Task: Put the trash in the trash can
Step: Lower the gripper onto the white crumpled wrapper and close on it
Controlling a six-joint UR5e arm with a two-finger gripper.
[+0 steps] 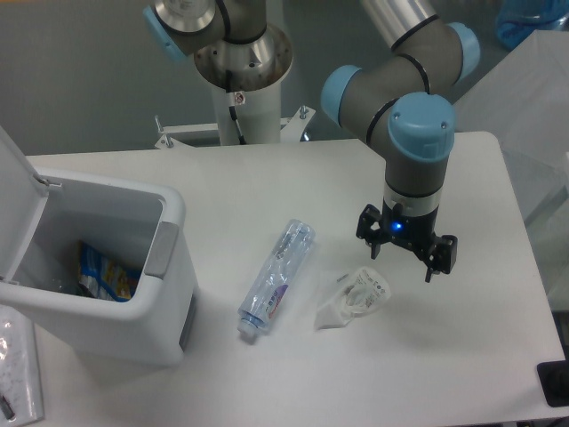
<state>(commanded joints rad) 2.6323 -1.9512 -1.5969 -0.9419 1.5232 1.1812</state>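
Observation:
A crushed clear plastic bottle (pixel 276 277) with a white cap and a blue-red label lies on the table near the middle. To its right lies a crumpled clear wrapper (pixel 356 296). My gripper (pixel 405 259) hangs just right of and above the wrapper, open, with nothing between its fingers. The white trash can (pixel 169 294) stands at the left with its hinged lid (pixel 18 191) swung up and a grey latch on its front.
Inside the can lies a blue and yellow packet (pixel 102 271). A clear plastic item (pixel 16 374) lies at the table's front left corner. The arm's white base column (pixel 242 98) stands at the back edge. A black object (pixel 556 382) sits at the far right edge.

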